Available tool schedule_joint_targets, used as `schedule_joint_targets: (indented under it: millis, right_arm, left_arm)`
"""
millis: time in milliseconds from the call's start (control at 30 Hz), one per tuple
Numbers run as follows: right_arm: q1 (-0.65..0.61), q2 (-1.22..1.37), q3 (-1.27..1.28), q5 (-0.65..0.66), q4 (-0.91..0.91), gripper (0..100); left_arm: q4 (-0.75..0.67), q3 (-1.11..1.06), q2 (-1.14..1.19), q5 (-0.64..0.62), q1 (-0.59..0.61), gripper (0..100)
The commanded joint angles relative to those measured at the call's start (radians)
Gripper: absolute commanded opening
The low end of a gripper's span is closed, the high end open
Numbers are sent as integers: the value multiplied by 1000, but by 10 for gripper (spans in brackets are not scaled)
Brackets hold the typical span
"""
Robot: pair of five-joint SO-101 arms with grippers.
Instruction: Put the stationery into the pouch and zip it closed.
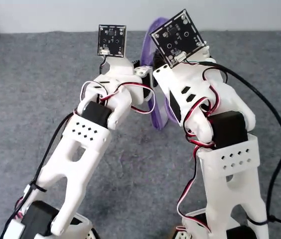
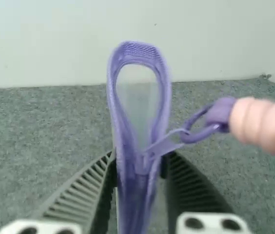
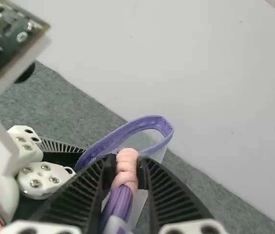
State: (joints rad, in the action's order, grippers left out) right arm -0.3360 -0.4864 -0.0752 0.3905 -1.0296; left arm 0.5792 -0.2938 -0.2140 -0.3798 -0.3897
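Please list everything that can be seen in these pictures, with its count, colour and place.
pouch: 1, purple with a clear side, held upright between the grippers
zip pull: 1, purple, on the pouch's edge
grip: 1, pink, at the pull's far end
table: 1, grey cover, under the arms
wall: 1, white, behind the table
boards: 2, black, one on each wrist
left arm: 1, white, beside the right arm
right arm: 1, white
left gripper: 1, black, closing on the pouch
right gripper: 1, black, shut on the grip

Purple-trimmed clear pouch (image 2: 130, 161) held upright, edge-on — a pink-tipped purple pull loop (image 2: 203, 132) juts sideways from its zipper.
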Motion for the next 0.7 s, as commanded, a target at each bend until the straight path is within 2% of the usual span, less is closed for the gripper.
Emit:
schedule_joint_targets:
  millis: [0, 67, 333, 533, 667]
  right_arm:
    - [13, -5, -43, 6, 5, 8]
    - [13, -5, -43, 6, 5, 8]
    - [82, 19, -43, 5, 71, 8]
    - [99, 25, -48, 5, 99, 8]
    - [102, 24, -49, 5, 96, 8]
  left_arm:
    - [-12, 56, -12, -3, -8, 57]
    - [28, 65, -14, 17, -18, 9]
    - [244, 73, -170, 37, -75, 13]
    - [282, 44, -213, 38, -72, 13]
    - [405, 35, -255, 41, -77, 13]
